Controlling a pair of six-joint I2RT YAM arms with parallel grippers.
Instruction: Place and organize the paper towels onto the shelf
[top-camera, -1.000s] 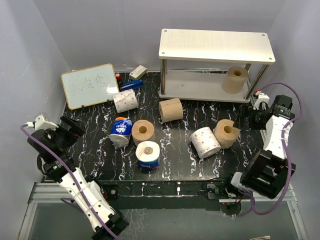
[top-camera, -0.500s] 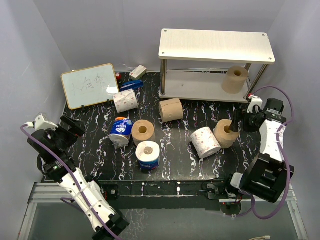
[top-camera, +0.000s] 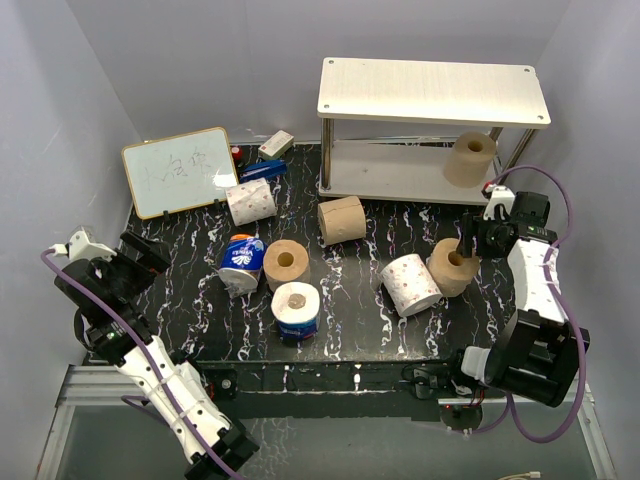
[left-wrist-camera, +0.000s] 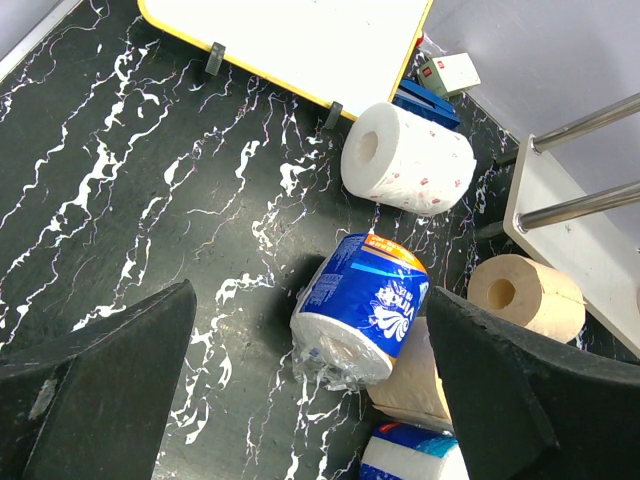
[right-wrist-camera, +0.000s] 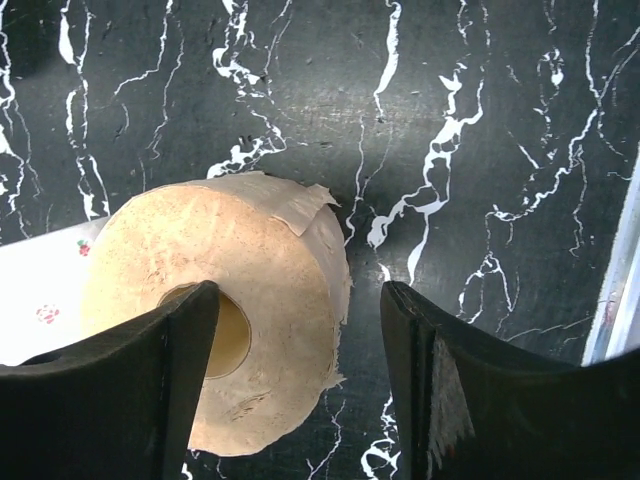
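Top external view tells the story: this job is barely started. The shelf (top-camera: 433, 92) has exactly one thing on it, the first tan roll (top-camera: 470, 158), standing on the lower board near the right-hand legs. Everything else is out on the marbled black table (top-camera: 200, 330), seven by my count. There's a sideways white roll (top-camera: 250, 201) just in front of the whiteboard (top-camera: 180, 170) and a sideways tan roll (top-camera: 342, 220) close to the shelf's left legs. The blue-wrapped roll (top-camera: 240, 263) sits right up against an upright tan roll (top-camera: 286, 264), with a blue-and-white roll (top-camera: 296, 310) standing just nearer the arms. Over on the right, a white patterned roll (top-camera: 411, 284) is pressed against the right-hand tan roll (top-camera: 452, 266).

That last one is the one in play. The right gripper (right-wrist-camera: 298, 290) is down on it with its jaws partway apart, one finger (right-wrist-camera: 150, 370) over the hollow core and the other outside the roll's wall. In the right wrist view a strip of table shows between the outer finger and the paper, so I'd call it not clamped yet.

The left gripper (top-camera: 140, 258) sits out at the left edge, jaws wide, holding nothing, its camera looking down at the blue-wrapped roll.

My read: one in, seven to go, and the actual tidying-up part can't really happen until more of them are up there.
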